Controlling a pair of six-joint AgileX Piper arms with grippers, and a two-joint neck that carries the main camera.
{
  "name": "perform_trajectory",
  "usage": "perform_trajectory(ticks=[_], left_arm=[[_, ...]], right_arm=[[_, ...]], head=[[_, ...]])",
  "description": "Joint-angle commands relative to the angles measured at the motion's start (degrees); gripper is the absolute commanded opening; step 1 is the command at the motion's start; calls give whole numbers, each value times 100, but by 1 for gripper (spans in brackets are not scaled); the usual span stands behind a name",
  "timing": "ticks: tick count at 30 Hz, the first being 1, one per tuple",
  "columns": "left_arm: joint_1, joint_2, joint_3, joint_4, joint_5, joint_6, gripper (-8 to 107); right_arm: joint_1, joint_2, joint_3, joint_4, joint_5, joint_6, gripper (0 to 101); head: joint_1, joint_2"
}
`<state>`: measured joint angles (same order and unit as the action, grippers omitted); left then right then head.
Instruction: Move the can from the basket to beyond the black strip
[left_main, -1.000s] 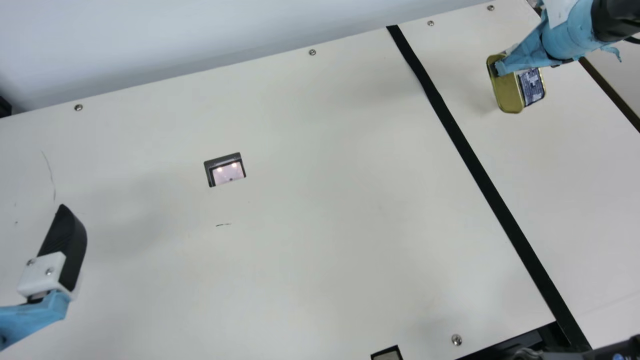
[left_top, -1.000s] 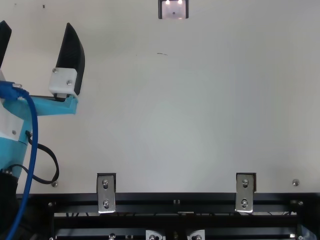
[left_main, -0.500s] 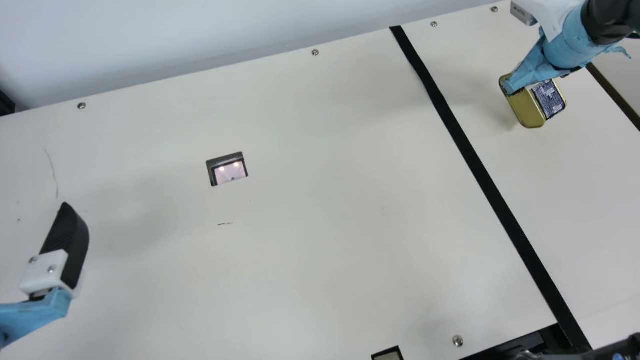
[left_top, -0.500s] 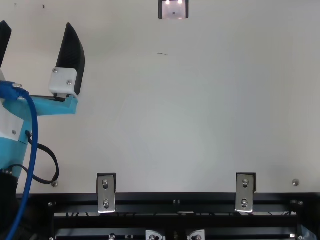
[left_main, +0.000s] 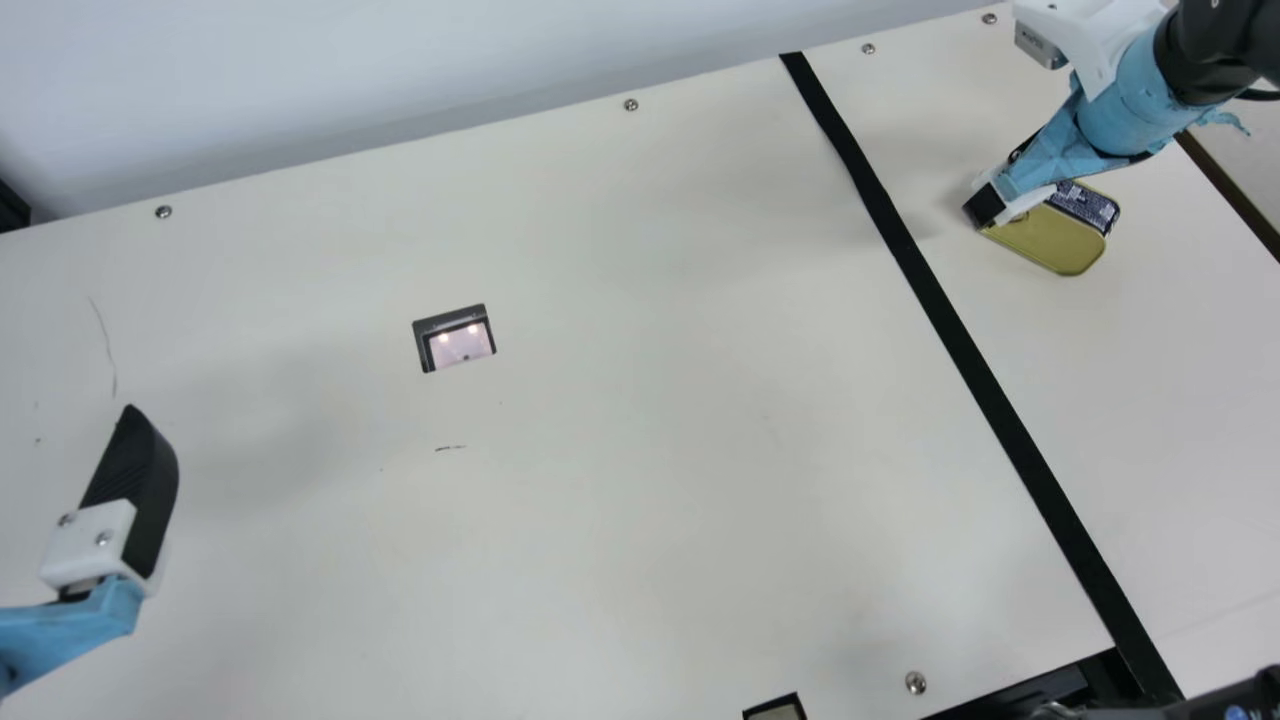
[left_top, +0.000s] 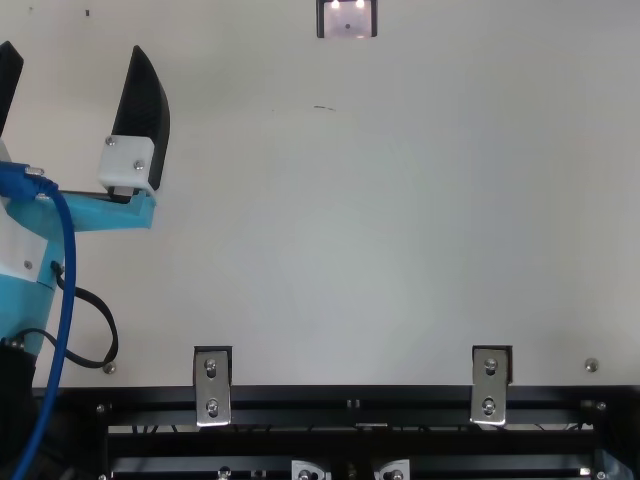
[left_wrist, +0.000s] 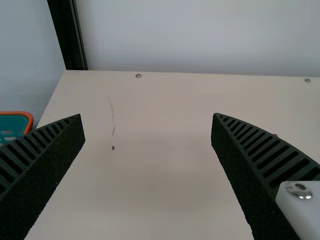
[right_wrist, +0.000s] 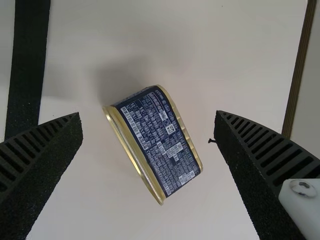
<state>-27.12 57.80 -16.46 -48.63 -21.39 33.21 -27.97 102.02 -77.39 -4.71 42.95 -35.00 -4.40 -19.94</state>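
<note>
Main view: one can (left_main: 1050, 242), beyond the black strip (left_main: 960, 335), on the cream table (left_main: 620, 520). Flat gold face towards your camera, label side uppermost; long axis slanting from picture upper left to lower right. Your right gripper (left_main: 990, 204) stands over its upper-left end, partly covering it.

Top view: your left gripper (left_top: 72, 48), two black tapering fingers spread, white plastic mount, glossy blue cable (left_top: 68, 270). Two metal brackets (left_top: 212, 385) at the table edge.

Left wrist view: your left gripper (left_wrist: 148, 116), fingers wide apart, grasping nothing. One teal plastic basket with orange rim (left_wrist: 20, 113), beyond one finger.

Right wrist view: your right gripper (right_wrist: 147, 114), released, ribbed rubbery fingers spread on both sides of the can, touching neither side. The can: rounded corners, shiny metal rims, dark blue printed label facing you, long axis set diagonally between the fingers.
</note>
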Motion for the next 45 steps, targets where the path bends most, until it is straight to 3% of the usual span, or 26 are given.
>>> perform_trajectory(ticks=[1,25,45], left_arm=[[0,0,0,0,0,0,90],[0,0,0,0,0,0,90],[0,0,0,0,0,0,90]], right_arm=[[0,-35,5,209,-28,-50,101],[565,-700,409,3214,62,-990,101],[1238,-1214,1091,4528,-400,-1014,101]], head=[[-39,75],[23,1660],[464,1741]])
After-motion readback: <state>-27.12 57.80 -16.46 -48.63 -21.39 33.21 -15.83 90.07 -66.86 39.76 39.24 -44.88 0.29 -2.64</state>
